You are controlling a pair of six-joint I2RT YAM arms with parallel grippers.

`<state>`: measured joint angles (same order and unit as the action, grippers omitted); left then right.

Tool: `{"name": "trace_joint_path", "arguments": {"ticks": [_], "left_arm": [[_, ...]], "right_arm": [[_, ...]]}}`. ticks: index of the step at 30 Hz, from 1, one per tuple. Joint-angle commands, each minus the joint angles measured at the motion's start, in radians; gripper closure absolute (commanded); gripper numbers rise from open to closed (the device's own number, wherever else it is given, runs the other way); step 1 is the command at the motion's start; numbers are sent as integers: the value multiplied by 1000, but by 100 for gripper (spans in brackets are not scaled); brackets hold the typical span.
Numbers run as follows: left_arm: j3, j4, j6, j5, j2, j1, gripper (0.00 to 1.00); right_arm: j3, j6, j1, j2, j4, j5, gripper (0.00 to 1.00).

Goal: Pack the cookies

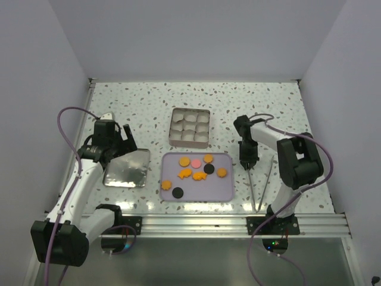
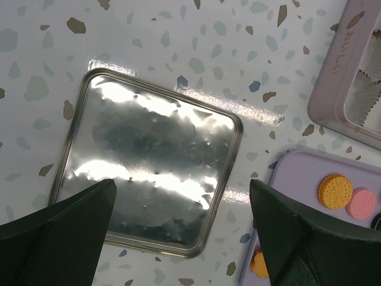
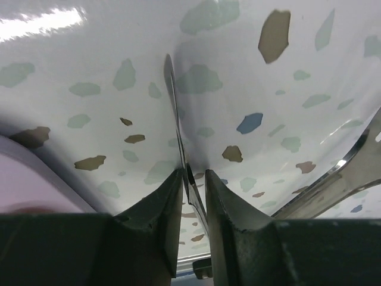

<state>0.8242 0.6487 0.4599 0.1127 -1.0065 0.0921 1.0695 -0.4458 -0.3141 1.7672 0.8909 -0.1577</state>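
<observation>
Speckled surface (image 1: 286, 107), orange, pink and black cookies (image 1: 184, 161) on lavender rounded-rectangle tray (image 1: 214, 189), left pincer (image 2: 181, 190) wide open above square metal lid (image 2: 149, 149) left of tray, right pincer (image 3: 191, 179) closing on thin metal tongs (image 3: 172, 101) right of tray

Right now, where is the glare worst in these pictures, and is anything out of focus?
Left wrist view: bright white streaks of glare across the shiny metal lid. Right wrist view: the right end effector, closing on the tongs, fills the bottom, dark and soft-edged, with a glare patch on the table top left. Top external view: even light, only faint shadows.
</observation>
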Motion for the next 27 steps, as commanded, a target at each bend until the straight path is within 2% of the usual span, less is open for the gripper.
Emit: {"name": "trace_joint_path", "arguments": {"ticks": [1, 6, 11, 19, 25, 26, 27], "left_arm": [[3, -34, -6, 12, -9, -3, 0], [1, -38, -7, 5, -24, -3, 0], [3, -37, -9, 1, -35, -3, 0], [4, -35, -15, -5, -38, -3, 0], [3, -35, -15, -10, -49, -3, 0], [3, -35, -15, -10, -50, -3, 0], [4, -37, -15, -10, -50, -5, 0]], "right_arm": [[75, 50, 0, 49, -44, -39, 78], [207, 119, -2, 136, -11, -100, 89], [433, 159, -2, 268, 43, -155, 100], [780, 209, -3, 442, 120, -209, 100], [914, 236, -14, 476, 122, -174, 99], [914, 239, -19, 469, 117, -171, 95], [909, 237, -20, 462, 114, -169, 79]]}}
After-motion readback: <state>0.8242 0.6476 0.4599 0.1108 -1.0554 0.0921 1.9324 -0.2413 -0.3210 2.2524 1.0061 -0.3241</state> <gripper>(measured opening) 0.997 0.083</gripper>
